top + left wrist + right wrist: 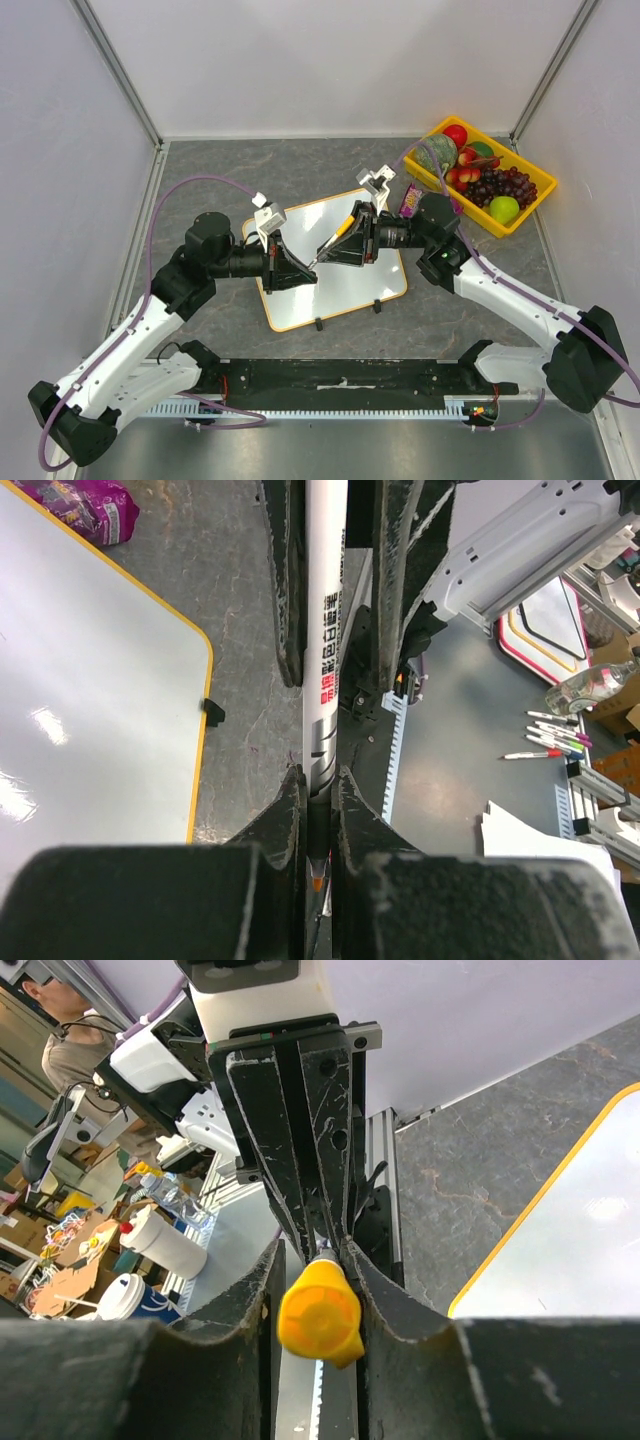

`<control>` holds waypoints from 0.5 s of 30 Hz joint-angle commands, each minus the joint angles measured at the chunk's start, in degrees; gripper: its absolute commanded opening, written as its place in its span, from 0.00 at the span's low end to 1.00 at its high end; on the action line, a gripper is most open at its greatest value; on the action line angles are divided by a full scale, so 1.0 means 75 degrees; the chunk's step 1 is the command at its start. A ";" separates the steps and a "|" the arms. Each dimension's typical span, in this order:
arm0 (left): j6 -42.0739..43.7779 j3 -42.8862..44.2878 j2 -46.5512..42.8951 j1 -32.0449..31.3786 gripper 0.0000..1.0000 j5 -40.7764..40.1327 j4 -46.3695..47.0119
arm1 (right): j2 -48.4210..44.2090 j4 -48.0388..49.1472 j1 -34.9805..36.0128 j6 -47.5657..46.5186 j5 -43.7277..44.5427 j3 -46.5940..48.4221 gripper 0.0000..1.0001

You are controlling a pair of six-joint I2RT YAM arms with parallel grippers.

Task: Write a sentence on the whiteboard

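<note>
black fingers of the right gripper (pixel 312 1260) pinch the white barrel behind the yellow end at lower centre, while the left gripper (pixel 315 795) clamps the marker's dark tip end. whiteboard (pixel 345 290) lies blank mid-frame in the top view, under both. best pull straight along the barrel, both grips firm, no sideways bend.

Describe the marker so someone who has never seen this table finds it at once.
Find the whiteboard lying flat in the middle of the table. Above it the grippers meet tip to tip, and the marker spans them: the left gripper clamps its narrow tip end, the right gripper grips its barrel. Nothing else there is a slim white printed barrel with a yellow end.
</note>
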 commanded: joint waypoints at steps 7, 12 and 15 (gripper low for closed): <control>0.0233 0.0006 -0.0070 -0.0050 0.02 0.0417 0.0175 | -0.0143 -0.0206 0.0055 -0.0217 -0.0089 0.0045 0.15; 0.0198 -0.0017 -0.0035 -0.0061 0.02 0.0453 0.0163 | -0.0260 0.0158 0.0067 -0.0122 -0.0159 -0.0119 0.00; 0.0198 0.0006 0.0012 -0.0061 0.05 0.0395 0.0116 | -0.0342 0.0100 0.0067 -0.0204 -0.0077 -0.0201 0.00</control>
